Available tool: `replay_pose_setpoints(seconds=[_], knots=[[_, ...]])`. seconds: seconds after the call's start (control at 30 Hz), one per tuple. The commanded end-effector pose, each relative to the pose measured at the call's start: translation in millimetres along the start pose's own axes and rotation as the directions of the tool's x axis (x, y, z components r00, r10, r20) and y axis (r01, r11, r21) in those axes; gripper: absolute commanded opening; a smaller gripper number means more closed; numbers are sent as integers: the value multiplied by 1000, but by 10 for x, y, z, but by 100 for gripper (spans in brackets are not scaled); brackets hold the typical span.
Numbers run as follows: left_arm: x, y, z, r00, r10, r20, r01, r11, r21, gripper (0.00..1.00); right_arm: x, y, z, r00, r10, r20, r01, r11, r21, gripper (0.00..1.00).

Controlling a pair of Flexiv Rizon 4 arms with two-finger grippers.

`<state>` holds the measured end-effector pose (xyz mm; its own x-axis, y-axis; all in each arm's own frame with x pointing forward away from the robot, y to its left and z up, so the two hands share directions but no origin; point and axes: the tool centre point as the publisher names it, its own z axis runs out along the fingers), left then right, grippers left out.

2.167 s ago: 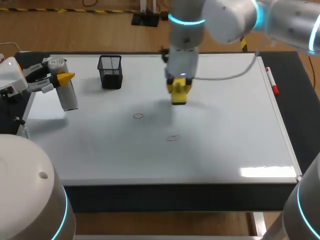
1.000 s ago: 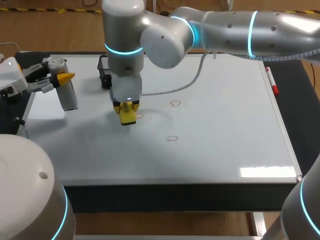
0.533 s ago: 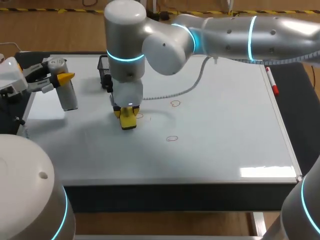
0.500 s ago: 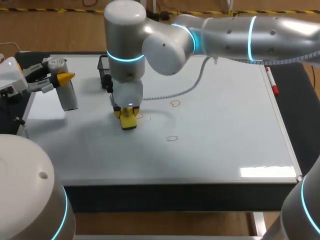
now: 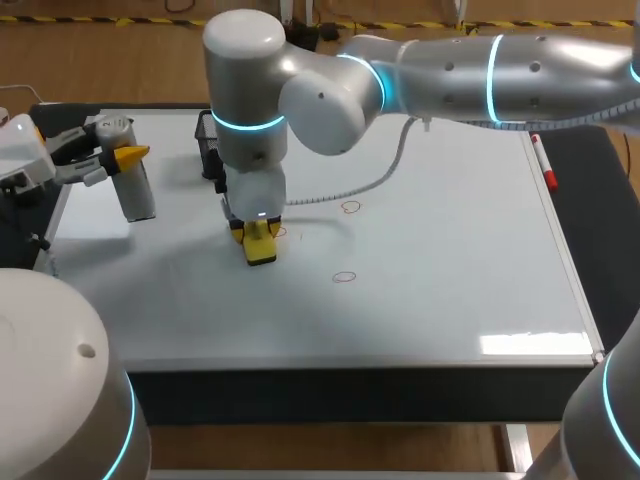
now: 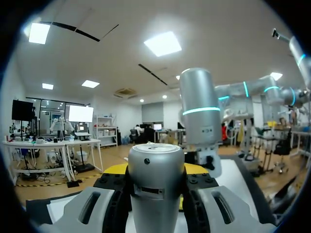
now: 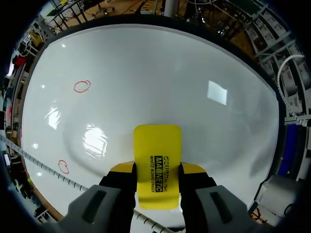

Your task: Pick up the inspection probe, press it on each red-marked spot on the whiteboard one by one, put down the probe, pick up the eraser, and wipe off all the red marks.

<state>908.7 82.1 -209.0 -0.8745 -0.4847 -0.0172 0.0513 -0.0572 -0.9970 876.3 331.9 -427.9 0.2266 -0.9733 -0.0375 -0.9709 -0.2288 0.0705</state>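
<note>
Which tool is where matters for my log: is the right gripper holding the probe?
No, the right gripper is shut on the yellow eraser, seen in its wrist view.

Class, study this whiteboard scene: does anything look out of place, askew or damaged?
Nothing looks spilled or damaged. One oddity: the inspection probe is not laid down; it leans in the left pincer at the left edge of the whiteboard, while the right pincer holds the yellow eraser.
</note>
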Motion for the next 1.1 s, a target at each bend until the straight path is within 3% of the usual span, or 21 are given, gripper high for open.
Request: replay_pose_setpoints(seconds=[0.03,0.8,1.1], knots=[[3,-12,2,1000,1,1,-1,1000,-1,0,41,-30,10,1000,5,-11,-6,1000,-5,0],[3,-12,2,1000,1,1,-1,1000,-1,0,590,-24,15,996,83,-45,-84,996,-18,0],[3,-12,2,1000,1,1,-1,1000,-1,0,663,-35,-52,994,96,-56,-97,995,-11,0]])
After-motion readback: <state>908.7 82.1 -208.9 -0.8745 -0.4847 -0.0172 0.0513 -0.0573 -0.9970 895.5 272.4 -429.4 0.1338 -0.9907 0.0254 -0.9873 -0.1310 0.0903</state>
